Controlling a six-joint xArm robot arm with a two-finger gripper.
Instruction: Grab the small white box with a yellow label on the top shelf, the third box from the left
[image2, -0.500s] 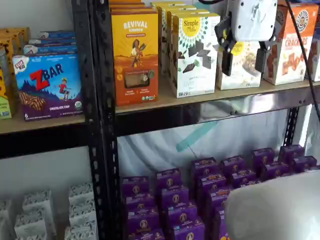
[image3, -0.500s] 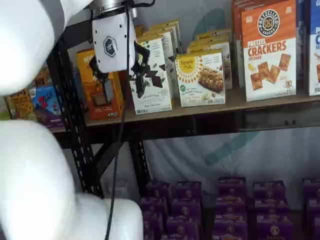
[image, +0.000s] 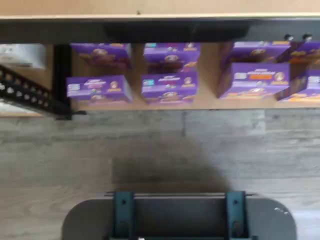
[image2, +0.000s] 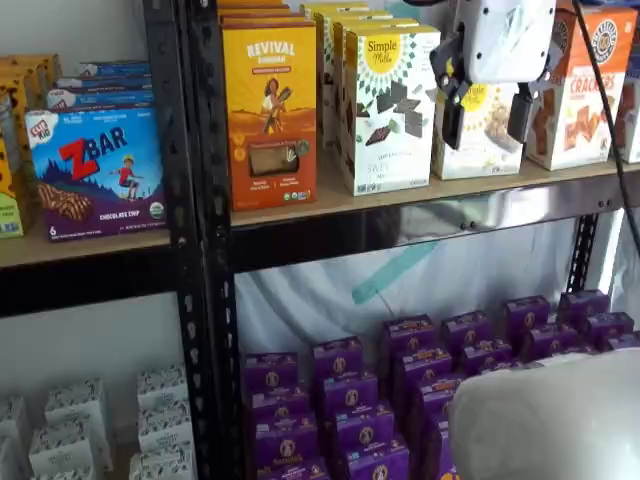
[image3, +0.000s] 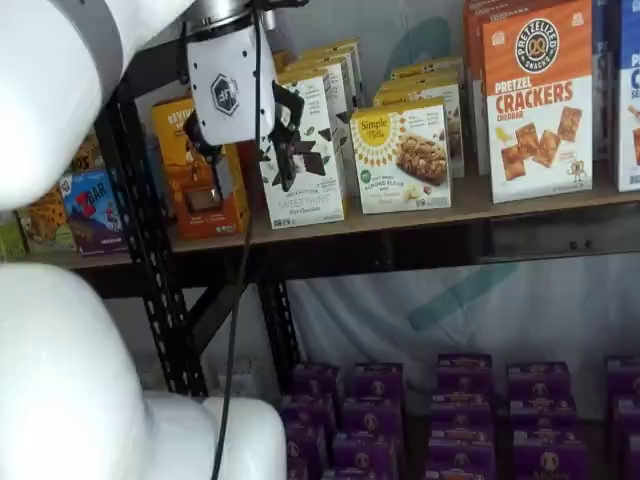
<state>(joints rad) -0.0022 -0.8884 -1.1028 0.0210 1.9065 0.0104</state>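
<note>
The small white box (image3: 403, 158) with its yellow sunburst label stands on the top shelf (image3: 420, 222), between a taller white box and an orange-topped crackers box. In a shelf view it shows partly behind my fingers (image2: 487, 142), on the top shelf (image2: 380, 197). My gripper (image3: 253, 172) hangs in front of the shelf, open and empty, with a plain gap between its black fingers. In one shelf view it is left of the small box, before the taller white box. In the other, my gripper (image2: 486, 122) overlaps the small box. The wrist view shows both fingers.
An orange Revival box (image2: 270, 110), the taller white box (image2: 388, 105) and a crackers box (image3: 538, 100) share the shelf. A black upright (image2: 195, 200) separates a ZBar box (image2: 95, 170). Purple boxes (image: 170, 85) fill the lower level. My white arm (image3: 60, 380) fills the left.
My gripper has barely moved. Its fingers stay open. The boxes have not moved.
</note>
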